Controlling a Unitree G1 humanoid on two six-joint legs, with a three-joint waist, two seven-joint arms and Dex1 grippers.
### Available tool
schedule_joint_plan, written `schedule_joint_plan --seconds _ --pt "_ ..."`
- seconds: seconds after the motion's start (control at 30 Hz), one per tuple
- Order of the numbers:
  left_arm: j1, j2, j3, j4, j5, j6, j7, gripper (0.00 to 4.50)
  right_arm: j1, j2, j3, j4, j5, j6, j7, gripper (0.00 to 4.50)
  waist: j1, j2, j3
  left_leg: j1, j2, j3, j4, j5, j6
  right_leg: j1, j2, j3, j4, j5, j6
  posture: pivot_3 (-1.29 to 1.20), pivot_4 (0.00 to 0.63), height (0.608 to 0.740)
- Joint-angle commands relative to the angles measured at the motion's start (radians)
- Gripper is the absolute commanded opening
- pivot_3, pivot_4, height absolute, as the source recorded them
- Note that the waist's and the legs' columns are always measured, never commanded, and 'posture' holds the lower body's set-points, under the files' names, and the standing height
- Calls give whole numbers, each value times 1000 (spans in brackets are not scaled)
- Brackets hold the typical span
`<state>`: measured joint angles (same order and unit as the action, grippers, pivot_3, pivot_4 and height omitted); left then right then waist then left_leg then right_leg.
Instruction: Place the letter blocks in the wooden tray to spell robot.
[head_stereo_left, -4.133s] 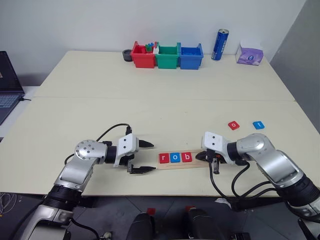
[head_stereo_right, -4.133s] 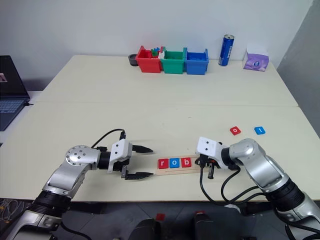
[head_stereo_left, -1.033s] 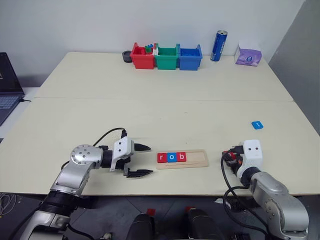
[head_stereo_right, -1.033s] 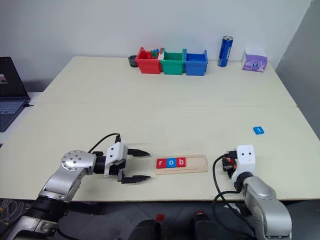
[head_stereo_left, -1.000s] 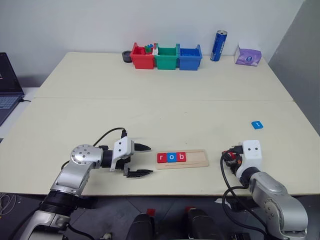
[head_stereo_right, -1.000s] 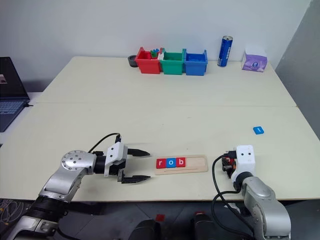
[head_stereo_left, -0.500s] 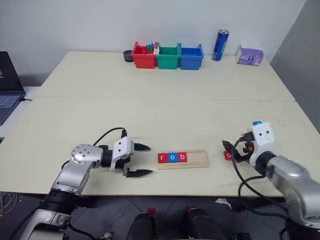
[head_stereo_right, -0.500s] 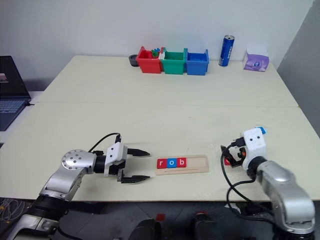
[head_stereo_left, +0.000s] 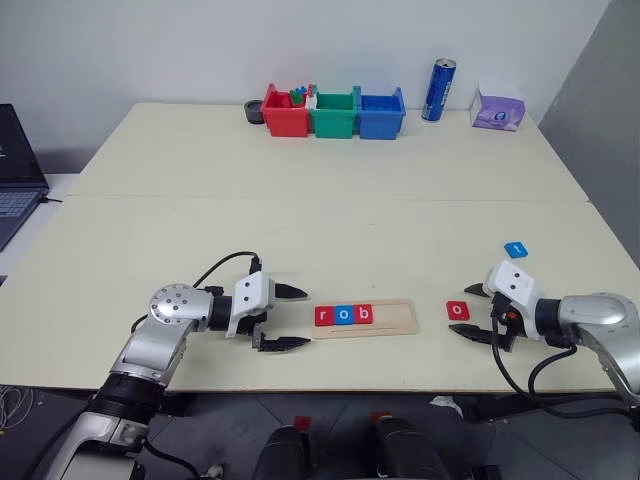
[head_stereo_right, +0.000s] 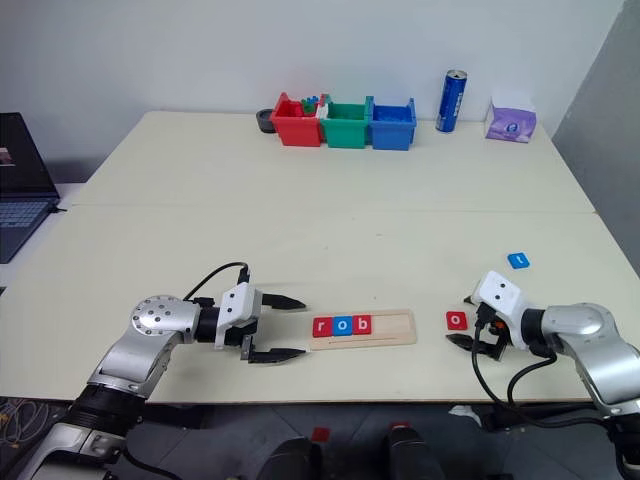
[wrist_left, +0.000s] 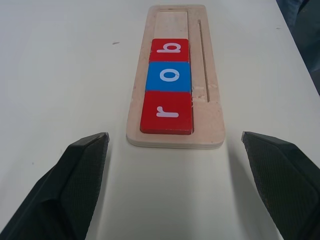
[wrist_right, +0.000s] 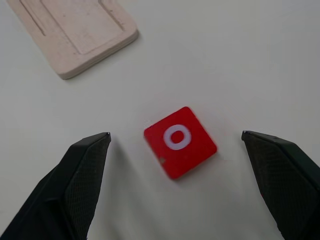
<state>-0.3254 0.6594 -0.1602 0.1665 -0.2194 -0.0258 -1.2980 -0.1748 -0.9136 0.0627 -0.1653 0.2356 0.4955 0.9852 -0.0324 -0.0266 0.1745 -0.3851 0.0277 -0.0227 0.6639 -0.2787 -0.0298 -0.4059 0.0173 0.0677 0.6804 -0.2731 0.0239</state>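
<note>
We saw both grippers spread: left gripper (head_stereo_left: 285, 317) faced the long pale wooden tray (head_stereo_left: 394, 317) holding r, o, b. Right gripper (head_stereo_left: 474, 312) flanked the flat red "o" tile (head_stereo_left: 458, 310), not touching.

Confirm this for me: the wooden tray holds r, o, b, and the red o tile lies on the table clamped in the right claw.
Not clamped. The right wrist view shows the red o tile lying free on the table, the right claw open around it. The wooden tray does hold r, o, b.
</note>
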Motion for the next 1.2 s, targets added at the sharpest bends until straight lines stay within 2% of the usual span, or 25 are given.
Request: schedule_joint_plan --seconds 0.03,0.2,0.3,0.5,0.67,0.87,1.0,1.2 --pt "-11 4 1 -42 -3 4 3 4500 -34 -18 17 51 -23 -48 55 4463 1 0 0 0 0 0 0 0 0 0 0 0 0 0 0 0 150 740" --pt "-17 7 2 -52 -4 18 1 4500 -95 -12 57 127 -29 -47 124 4463 1 0 0 0 0 0 0 0 0 0 -1 0 0 1 -1 0 150 740" --pt "-21 6 1 -55 -5 27 0 4500 -117 5 62 148 -24 -42 134 3588 1 0 0 0 0 0 0 0 0 0 0 0 0 1 -1 0 150 740" --pt "-19 6 2 -57 -4 36 1 4500 -122 13 45 119 3 -7 146 1460 1 0 0 0 0 0 0 0 0 0 0 0 0 2 -4 0 150 740" --pt "-15 12 9 -56 -6 40 0 4500 -142 7 41 10 43 44 156 1438 1 0 0 0 0 -1 0 0 0 0 0 0 0 2 -4 0 150 740" --pt "-13 22 14 -54 -9 40 -2 4500 -216 16 170 -153 -24 80 157 1438 0 0 0 0 1 -2 0 0 0 0 0 -1 1 2 -3 0 150 740" --pt "-16 21 11 -55 -7 39 2 4500 -297 45 278 -135 -100 93 146 1438 1 0 0 0 0 -2 0 0 0 0 -1 -1 0 1 -1 0 150 740" --pt "-4 19 8 -62 -3 30 9 4500 -364 101 340 -88 -150 105 140 1438 1 0 0 -1 0 -2 1 0 0 0 -1 -1 0 2 -4 0 150 740"
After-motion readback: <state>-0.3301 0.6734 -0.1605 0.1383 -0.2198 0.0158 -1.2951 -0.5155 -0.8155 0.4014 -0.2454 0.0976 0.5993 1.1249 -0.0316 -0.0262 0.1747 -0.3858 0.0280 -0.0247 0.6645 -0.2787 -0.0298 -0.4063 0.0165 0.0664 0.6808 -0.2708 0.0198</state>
